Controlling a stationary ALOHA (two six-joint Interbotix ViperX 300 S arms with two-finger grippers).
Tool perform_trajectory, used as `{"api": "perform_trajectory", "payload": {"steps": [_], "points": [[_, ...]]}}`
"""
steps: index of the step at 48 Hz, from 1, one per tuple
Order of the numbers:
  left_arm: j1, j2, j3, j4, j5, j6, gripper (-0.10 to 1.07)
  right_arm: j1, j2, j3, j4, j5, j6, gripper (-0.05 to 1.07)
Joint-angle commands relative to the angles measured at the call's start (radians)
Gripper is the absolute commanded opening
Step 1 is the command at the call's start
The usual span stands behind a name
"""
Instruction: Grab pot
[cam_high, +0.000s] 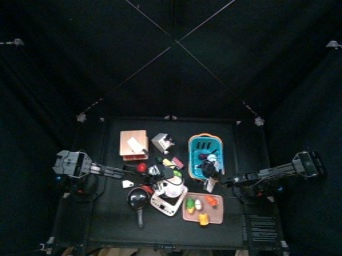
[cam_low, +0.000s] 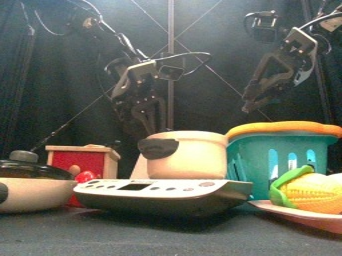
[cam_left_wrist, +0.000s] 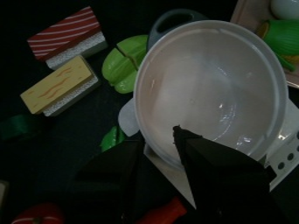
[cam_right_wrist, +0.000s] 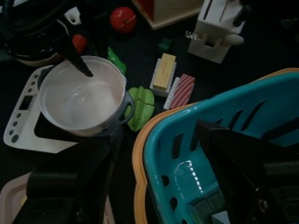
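pot: white pot (cam_left_wrist: 216, 92) sits on the kitchen scale (cam_low: 147, 195), mid surface; front view shows it cream with a dark handle toward the left.
pot inside: bare white bowl, seen from my left wrist view.
my left tool: left tool (cam_left_wrist: 176, 144) hangs over the pot's near rim; one jaw tip looks to be inside the wall, the other outside; jaws parted, not clenched on it. Contact with rim: cannot tell.
my right tool: right tool (cam_right_wrist: 158, 179) hovers above the teal basket (cam_right_wrist: 216, 131), jaws spread wide, holding nothing.
basket place: right of the pot, near it; orange rim in front view.
scale: white body, dark panel facing front, under the pot.
sushi piece: red-and-white block (cam_left_wrist: 66, 35), behind the pot on the surface.
sandwich piece: yellow slab (cam_left_wrist: 49, 87), just beside the sushi piece.
green food: green item (cam_left_wrist: 126, 63), touching or nearly touching the pot's wall, cannot tell which.
dark pan: dark pan (cam_low: 27, 185), far left in front view, lid knob on top.
red box: red box (cam_low: 80, 160), behind the pan, left of the pot.
corn: toy corn (cam_low: 310, 190) on a plate, right front.
surface: black surface (cam_low: 134, 235), crowded with toy kitchen things.
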Motion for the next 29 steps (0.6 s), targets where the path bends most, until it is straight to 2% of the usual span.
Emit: {"api": "perform_trajectory", "payload": {"steps": [1, 17, 29], "points": [[0.017, 0.002, -0.011, -0.011, -0.015, -0.002, 0.70, -0.002, -0.014, -0.009, -0.002, -0.002, -0.002, 0.98], [0.032, 0.005, -0.008, -0.026, -0.026, -0.002, 0.39, -0.002, -0.014, -0.005, -0.002, 0.000, -0.002, 0.98], [0.032, -0.026, -0.012, -0.032, -0.026, -0.002, 0.37, -0.008, -0.014, -0.002, -0.002, 0.000, -0.002, 0.98]]}}
